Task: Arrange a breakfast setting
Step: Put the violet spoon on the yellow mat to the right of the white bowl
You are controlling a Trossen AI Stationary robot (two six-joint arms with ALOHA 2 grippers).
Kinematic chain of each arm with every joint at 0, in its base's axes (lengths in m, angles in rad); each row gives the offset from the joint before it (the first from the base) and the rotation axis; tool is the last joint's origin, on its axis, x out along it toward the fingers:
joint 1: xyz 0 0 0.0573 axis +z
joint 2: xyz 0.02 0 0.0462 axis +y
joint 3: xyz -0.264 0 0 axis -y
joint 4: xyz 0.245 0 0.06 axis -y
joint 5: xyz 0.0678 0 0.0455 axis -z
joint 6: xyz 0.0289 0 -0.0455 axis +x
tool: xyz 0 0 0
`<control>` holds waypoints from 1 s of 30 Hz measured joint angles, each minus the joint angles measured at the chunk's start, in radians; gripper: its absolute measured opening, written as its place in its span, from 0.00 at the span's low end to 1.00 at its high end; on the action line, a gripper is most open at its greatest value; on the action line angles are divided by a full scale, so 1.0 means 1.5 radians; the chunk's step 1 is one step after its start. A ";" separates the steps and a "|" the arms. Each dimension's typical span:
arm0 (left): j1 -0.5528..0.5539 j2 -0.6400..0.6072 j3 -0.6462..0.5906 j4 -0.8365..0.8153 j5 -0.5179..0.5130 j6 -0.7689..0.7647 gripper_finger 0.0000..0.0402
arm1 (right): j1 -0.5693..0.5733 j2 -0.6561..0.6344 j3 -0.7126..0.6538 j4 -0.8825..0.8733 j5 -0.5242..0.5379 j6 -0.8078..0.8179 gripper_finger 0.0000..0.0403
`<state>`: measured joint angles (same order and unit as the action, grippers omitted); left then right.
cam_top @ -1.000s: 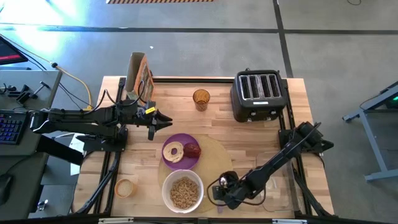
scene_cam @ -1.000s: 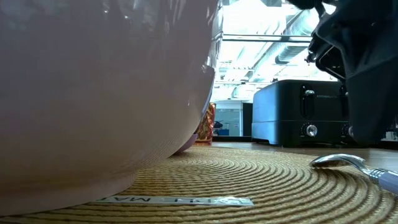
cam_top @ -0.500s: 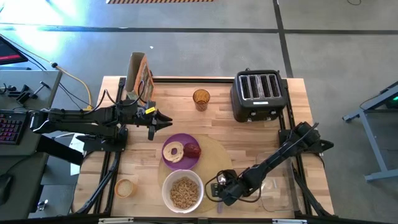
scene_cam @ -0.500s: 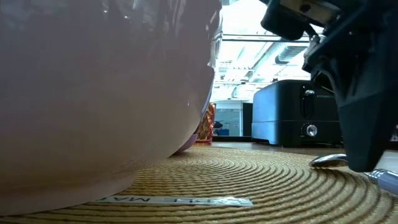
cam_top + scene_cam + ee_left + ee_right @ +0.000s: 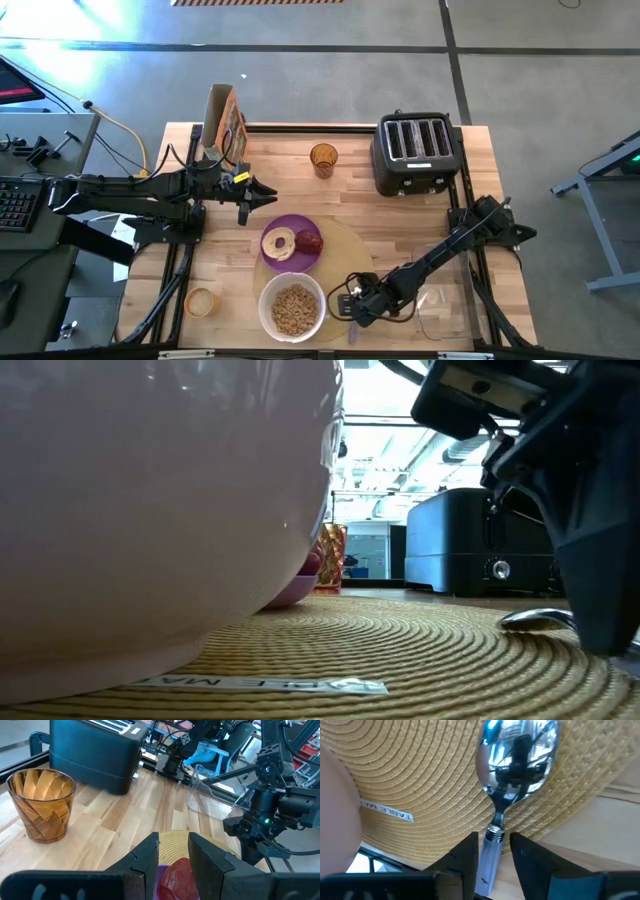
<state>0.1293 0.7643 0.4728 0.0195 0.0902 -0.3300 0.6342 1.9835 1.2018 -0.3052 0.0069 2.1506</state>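
A round tan mat (image 5: 350,250) lies near the table's front. On it stand a purple plate (image 5: 295,222) with a bagel (image 5: 277,244) and a red apple (image 5: 309,241), and a white bowl (image 5: 263,305) of brown cereal (image 5: 292,311). A small spoon (image 5: 517,755) rests with its bowl on the mat's right part, right of the white bowl; it also shows in the low view (image 5: 535,618). My right gripper (image 5: 347,303) is down on the spoon's handle. My left gripper (image 5: 268,198) waits partly open above the table, just left of the plate. My right gripper has the spoon's handle (image 5: 492,851) between its two fingers, just behind the metal collar at the neck. The fingers come from above, slanting down. The spoon lies flat, its bowl on the mat (image 5: 420,770) and its handle running back under the gripper.
A black four-slot toaster (image 5: 415,150) stands at the far right, an amber glass (image 5: 323,159) at the far middle and a cereal box (image 5: 225,118) at the far left. A small cup (image 5: 201,301) sits near left. A clear container (image 5: 440,310) lies right of the mat.
My right gripper has come down and gone a little toward the table's left, onto the spoon's handle. The spoon has stayed on the mat. The white bowl and the mat's label have shifted slightly toward the table's left.
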 joint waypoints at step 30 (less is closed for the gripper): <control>0.000 0.000 0.000 0.000 0.000 0.000 0.24 | -0.007 0.001 -0.002 -0.014 0.013 0.013 0.02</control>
<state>0.1292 0.7643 0.4728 0.0193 0.0902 -0.3301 0.6235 1.9842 1.1984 -0.3263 0.0259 2.1696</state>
